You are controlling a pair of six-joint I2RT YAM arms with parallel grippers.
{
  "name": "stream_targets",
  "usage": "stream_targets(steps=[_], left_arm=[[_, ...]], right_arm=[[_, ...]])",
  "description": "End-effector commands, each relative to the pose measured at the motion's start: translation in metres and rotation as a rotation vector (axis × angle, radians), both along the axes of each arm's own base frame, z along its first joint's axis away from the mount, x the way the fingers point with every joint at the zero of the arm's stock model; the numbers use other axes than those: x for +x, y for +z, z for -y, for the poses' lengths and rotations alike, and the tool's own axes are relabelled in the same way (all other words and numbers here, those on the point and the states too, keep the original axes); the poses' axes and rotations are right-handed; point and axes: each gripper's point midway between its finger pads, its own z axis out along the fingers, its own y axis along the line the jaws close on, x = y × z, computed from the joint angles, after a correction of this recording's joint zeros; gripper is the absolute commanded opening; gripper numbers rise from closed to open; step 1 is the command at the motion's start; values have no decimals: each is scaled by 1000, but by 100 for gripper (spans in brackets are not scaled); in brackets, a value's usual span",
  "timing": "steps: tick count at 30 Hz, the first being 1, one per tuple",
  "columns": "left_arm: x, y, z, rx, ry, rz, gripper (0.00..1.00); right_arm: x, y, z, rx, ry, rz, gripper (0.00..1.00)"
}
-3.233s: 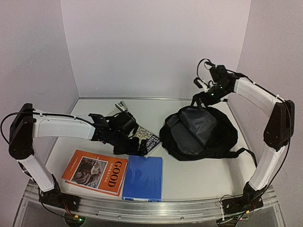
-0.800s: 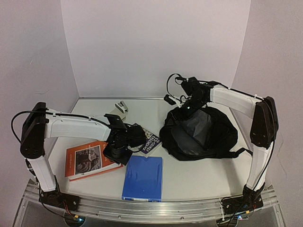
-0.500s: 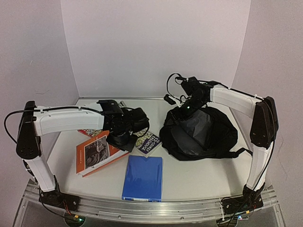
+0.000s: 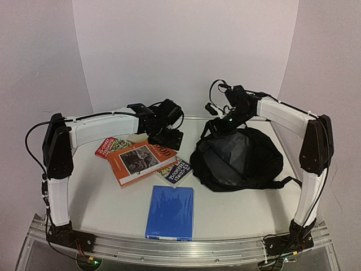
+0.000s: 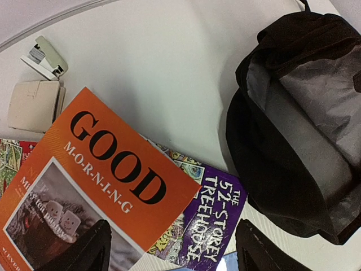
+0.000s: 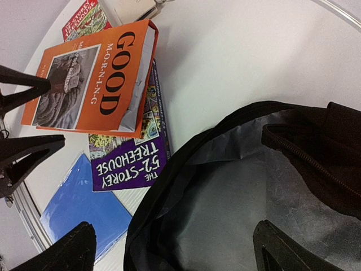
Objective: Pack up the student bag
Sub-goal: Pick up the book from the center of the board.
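Recorded on the worktop [image 4: 237, 209] by the right edge, nearer the far right corner: student bag [image 4: 242, 161] — black, slumped, mouth agape, grey lining exposed. Found over that mouth: right pincer [image 6: 175, 226], fingers spread wide, nothing held. Found near the far edge, left of the bag: left pincer [image 5: 172, 228], poised above the orange book [image 4: 141, 161], fingers likewise wide apart, nothing clamped. Noted left of centre: the orange book, titled "Good Morning", one corner overlapping the purple book [image 4: 176, 172], itself just beside the bag. Noted at the middle of the near edge: blue folder [image 4: 171, 212], flat. Noted toward the left edge: red book [image 4: 111, 147], partly under the orange one. Noted near the far edge — beige wallet [image 5: 32, 105] and small stapler [image 5: 46, 56], just beside each other.
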Motion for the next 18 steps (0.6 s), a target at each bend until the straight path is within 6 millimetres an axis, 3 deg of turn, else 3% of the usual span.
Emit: stream_targets(steps=[1,4,12,18], left_arm=[[-1,43,-18,-198,18,29,82],[-10,47,-47,-262,80,13,87],[-39,12,-126,-399,323,-55,100],[-54,-14,-165,-511,463,-114,100]], right_arm=[[5,14,-15,59,-9,31,97],[-1,18,-32,79,21,59,96],[3,20,-83,72,76,137,91],[9,-5,-116,54,102,138,83]])
